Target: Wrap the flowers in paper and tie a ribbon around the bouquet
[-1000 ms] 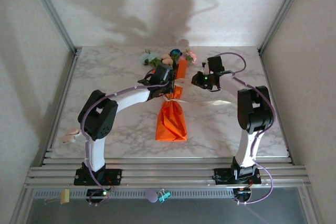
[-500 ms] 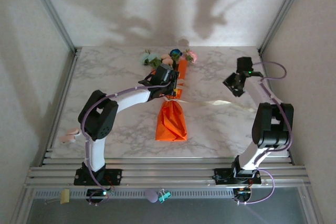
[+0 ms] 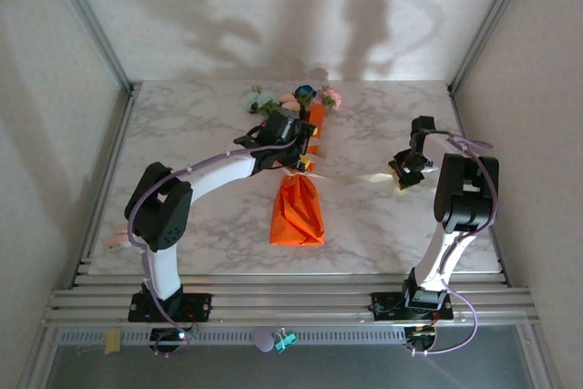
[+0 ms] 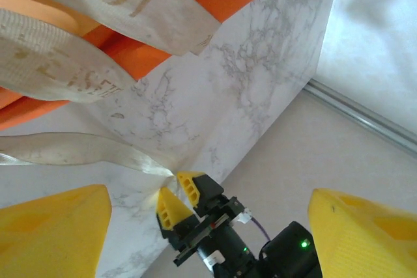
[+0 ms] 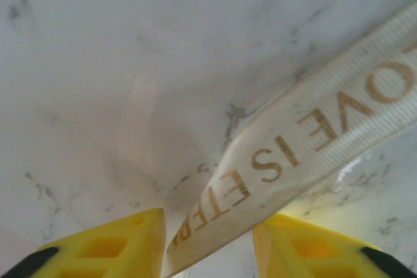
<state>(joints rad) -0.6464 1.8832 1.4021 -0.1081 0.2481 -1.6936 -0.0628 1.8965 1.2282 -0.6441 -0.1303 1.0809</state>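
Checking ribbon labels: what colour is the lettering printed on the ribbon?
Gold lettering on a cream ribbon; it shows best in the right wrist view.

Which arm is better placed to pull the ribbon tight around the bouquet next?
Right, probably. The ribbon tail runs between the right fingers, out beside the bouquet; the left fingers stand wide open over its waist.

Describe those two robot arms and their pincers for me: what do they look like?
Both the left arm and right arm are white tubes joined by chunky black joints, each trailed by a thin lilac cable. The left pincer and right pincer have black bodies and bright yellow fingers. A small green light glows on the right one.
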